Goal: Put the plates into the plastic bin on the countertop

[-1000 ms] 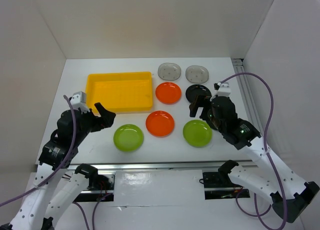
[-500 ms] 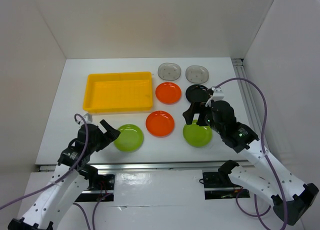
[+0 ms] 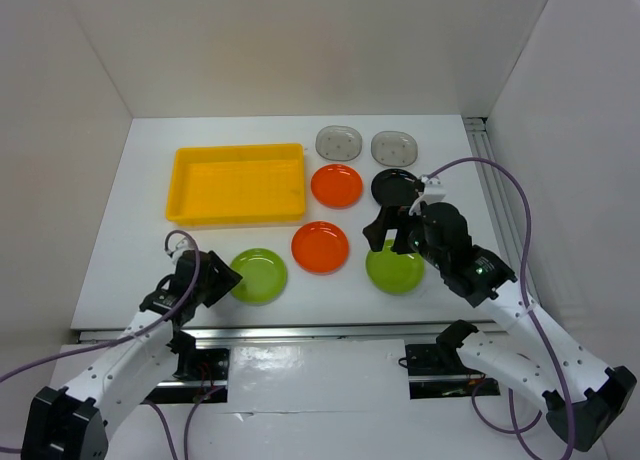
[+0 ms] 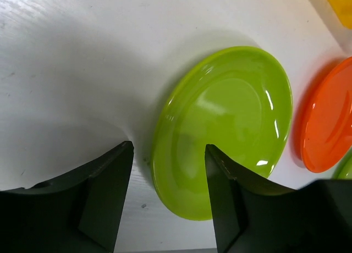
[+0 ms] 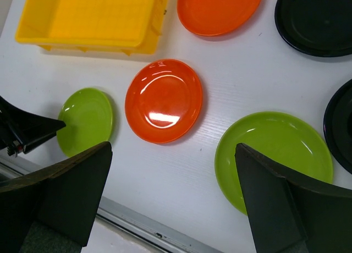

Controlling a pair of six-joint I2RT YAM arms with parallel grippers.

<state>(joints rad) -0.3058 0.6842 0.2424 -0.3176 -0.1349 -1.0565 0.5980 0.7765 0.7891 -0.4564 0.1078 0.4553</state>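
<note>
The yellow plastic bin [image 3: 238,185] sits at the back left of the white countertop [image 3: 150,230]. Two grey plates [image 3: 338,141] [image 3: 394,145], two orange ones [image 3: 337,185] [image 3: 320,247], a black one [image 3: 397,186] and two lime-green ones [image 3: 257,275] [image 3: 395,267] lie to its right and in front of it. My left gripper [image 4: 168,170] is low at the left green plate [image 4: 223,129], open, its jaws straddling the near rim with a gap showing. My right gripper [image 5: 173,170] hangs open above the table between the front orange plate [image 5: 164,100] and the right green plate [image 5: 275,154].
White walls close in the table on three sides. A metal rail [image 3: 300,330] runs along the near edge. In the right wrist view the edge of a second black plate [image 5: 341,129] shows at the far right, hidden under my right arm in the top view.
My left arm swung toward the near edge and lowered to the left green plate's rim, its jaws narrowing. My right gripper shifted slightly toward the near edge, then held still.
</note>
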